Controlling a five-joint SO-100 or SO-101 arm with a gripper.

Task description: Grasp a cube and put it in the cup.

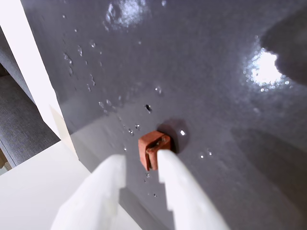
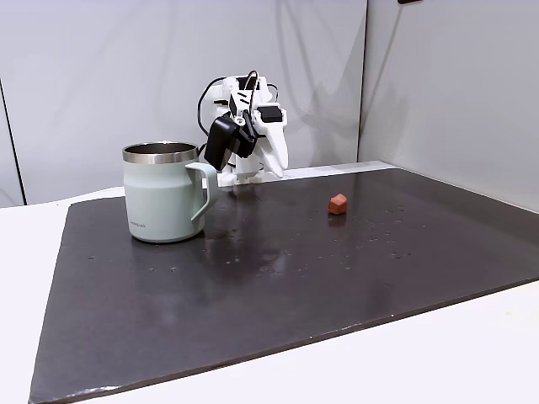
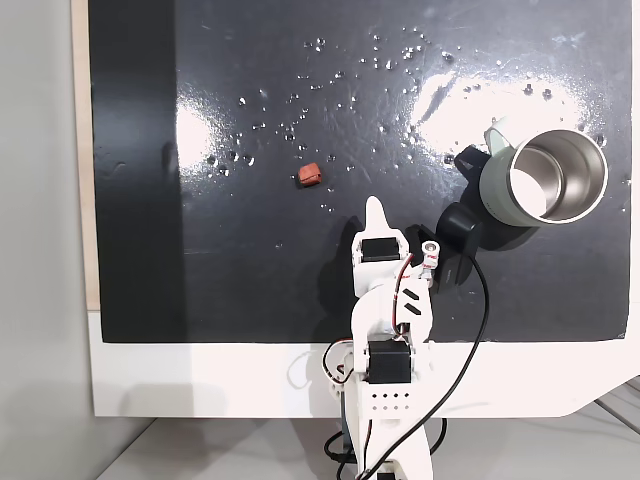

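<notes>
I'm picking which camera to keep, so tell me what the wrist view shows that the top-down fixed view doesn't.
The wrist view alone gives the gripper close up, open, its white fingers framing the cube, plus a pale edge beside the mat. The top-down fixed view alone gives the cup, its steel inside, and the arm's base and cables. Both share the cube and the dark wet mat.

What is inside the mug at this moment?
In a fixed view from above, the mug shows a bare steel interior with nothing in it; the cube lies apart on the dark mat.
</notes>
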